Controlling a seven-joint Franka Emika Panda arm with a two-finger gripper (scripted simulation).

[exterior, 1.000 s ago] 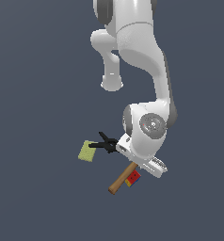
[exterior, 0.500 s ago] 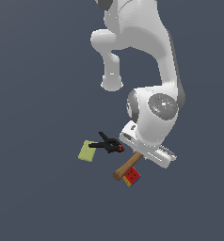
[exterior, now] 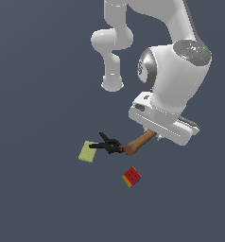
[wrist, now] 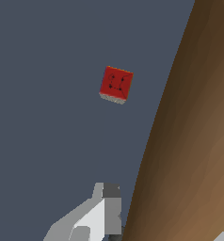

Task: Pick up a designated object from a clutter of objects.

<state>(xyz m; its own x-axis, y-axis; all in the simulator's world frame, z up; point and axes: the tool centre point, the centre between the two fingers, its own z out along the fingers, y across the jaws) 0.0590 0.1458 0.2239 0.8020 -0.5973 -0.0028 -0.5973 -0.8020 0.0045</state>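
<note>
The hammer [exterior: 139, 142] shows as a brown wooden handle with a rounded butt end, slanting down toward the exterior view's left from under the arm's white hand. Its upper part and head are hidden behind the hand in that view, so the head's colour and shape cannot be checked here. In the wrist view the handle [wrist: 189, 141] fills one whole side of the picture as a broad brown band with a streaked grain, very close to the lens.

The gripper [exterior: 158, 134] is closed on the hammer's handle: in the wrist view one grey-and-white finger [wrist: 102, 214] lies against the wood, while the other finger is mostly cut off at the corner. The hammer appears lifted clear of the floor, though the plain dark ground gives little to judge height by.

The black clamp with red tips [exterior: 108, 144] lies just beside the handle's butt end, and from this angle the two look to meet or overlap. Further to the exterior view's left, touching the clamp's far end, lies the flat yellow-green pad [exterior: 88, 152]. The small red cube [exterior: 132, 177], with a blue and a yellow side showing, sits apart from the others, below the handle's end in the exterior view; the wrist view sees its red dotted face [wrist: 116, 84] alone on the ground.
</note>
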